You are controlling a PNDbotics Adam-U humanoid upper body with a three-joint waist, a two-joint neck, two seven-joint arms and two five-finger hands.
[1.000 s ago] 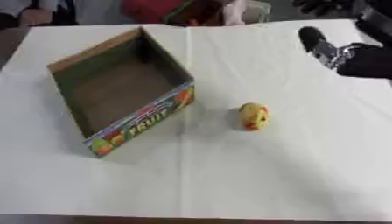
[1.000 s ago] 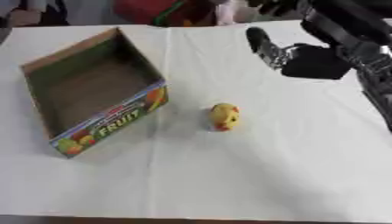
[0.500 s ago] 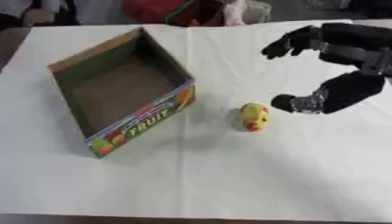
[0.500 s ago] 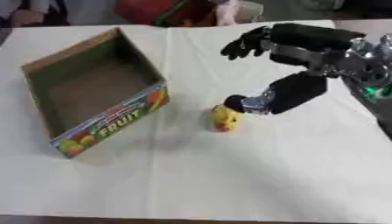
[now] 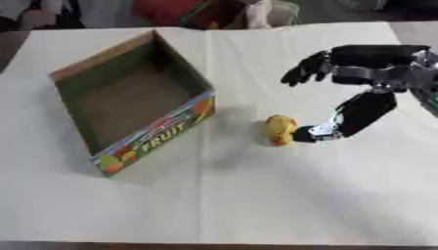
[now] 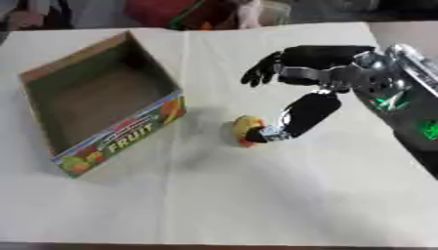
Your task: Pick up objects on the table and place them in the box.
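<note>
Left eye view: right hand [image 5: 359,93] spread apart, thumb tip above yellow fruit [image 5: 279,130] beside the empty box [image 5: 178,72].

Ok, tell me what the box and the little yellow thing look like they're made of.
The box looks like cardboard: plain brown matte inside, printed fruit picture on the outer wall. The yellow thing looks smooth with an orange-red patch, perhaps plastic or rubber; I cannot tell which. The right hand is above it.
</note>
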